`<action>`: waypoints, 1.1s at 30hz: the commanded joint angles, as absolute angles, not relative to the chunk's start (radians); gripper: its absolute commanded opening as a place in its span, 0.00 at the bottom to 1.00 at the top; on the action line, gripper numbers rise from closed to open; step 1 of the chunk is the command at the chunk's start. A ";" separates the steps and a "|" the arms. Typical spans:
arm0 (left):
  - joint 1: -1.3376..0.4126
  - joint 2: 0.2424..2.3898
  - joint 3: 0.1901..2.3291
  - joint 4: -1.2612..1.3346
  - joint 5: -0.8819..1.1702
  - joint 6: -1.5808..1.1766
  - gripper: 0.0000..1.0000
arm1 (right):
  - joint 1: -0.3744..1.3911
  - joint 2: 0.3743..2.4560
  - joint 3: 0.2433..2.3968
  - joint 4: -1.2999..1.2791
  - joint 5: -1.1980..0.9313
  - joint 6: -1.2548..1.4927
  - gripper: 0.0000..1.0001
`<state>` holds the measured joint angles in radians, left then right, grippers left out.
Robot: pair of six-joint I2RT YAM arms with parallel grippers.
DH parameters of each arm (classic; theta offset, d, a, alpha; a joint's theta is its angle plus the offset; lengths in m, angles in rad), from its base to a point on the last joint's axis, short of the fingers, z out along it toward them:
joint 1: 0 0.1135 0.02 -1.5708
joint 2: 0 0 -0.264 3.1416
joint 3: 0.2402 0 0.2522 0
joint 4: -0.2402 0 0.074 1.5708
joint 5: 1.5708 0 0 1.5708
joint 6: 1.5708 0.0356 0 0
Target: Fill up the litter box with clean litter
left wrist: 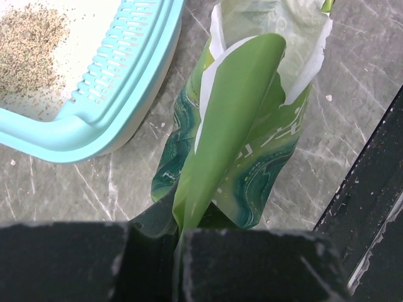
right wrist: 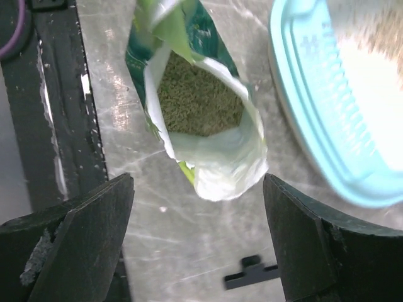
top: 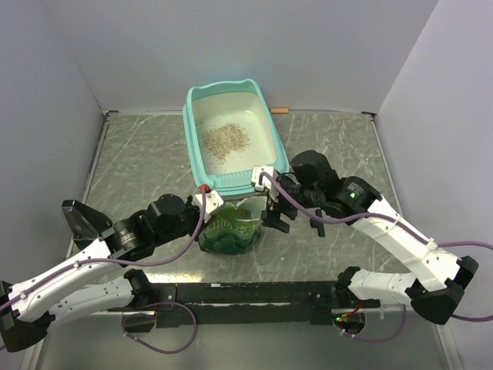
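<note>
The left pincer (left wrist: 178, 251) is found clamped together on a folded flap of the glossy green printed bag (left wrist: 252, 157). The bag is stood upright and open-mouthed on the grey marbled tabletop (top: 139, 162). The right pincer (right wrist: 198, 242) is held above the bag's mouth, fingers wide apart, nothing gripped. Just beyond the bag, the large turquoise plastic litter box (top: 231, 183) is set, with a thin patch of beige-grey granular clean litter (top: 226, 141) spread mid-floor. More granules are seen inside the bag.

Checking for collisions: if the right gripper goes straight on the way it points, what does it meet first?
Most likely the green bag, whose open top sits between the right gripper's spread fingers, with the table beneath. Depth is unclear.
</note>
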<state>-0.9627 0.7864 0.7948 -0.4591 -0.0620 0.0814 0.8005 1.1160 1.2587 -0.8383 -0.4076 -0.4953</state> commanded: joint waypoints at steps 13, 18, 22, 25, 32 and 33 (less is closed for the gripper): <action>-0.963 0.802 0.910 -0.552 -0.129 0.008 0.01 | 0.810 1.354 1.509 -0.871 -0.750 -0.796 0.91; -0.963 0.822 0.946 -0.564 -0.135 0.017 0.01 | 0.818 1.400 1.490 -0.815 -0.773 -0.779 0.91; -0.962 0.831 0.968 -0.572 -0.130 0.018 0.01 | 0.822 1.427 1.467 -0.778 -0.787 -0.759 0.91; -0.962 0.830 0.988 -0.580 -0.138 0.017 0.01 | 0.831 1.450 1.448 -0.769 -0.790 -0.746 0.91; -0.963 0.807 1.031 -0.586 -0.120 0.029 0.01 | 0.836 1.469 1.344 -0.687 -0.752 -0.716 0.91; -0.962 0.807 1.035 -0.594 -0.120 0.031 0.01 | 0.836 1.476 1.342 -0.692 -0.730 -0.718 0.89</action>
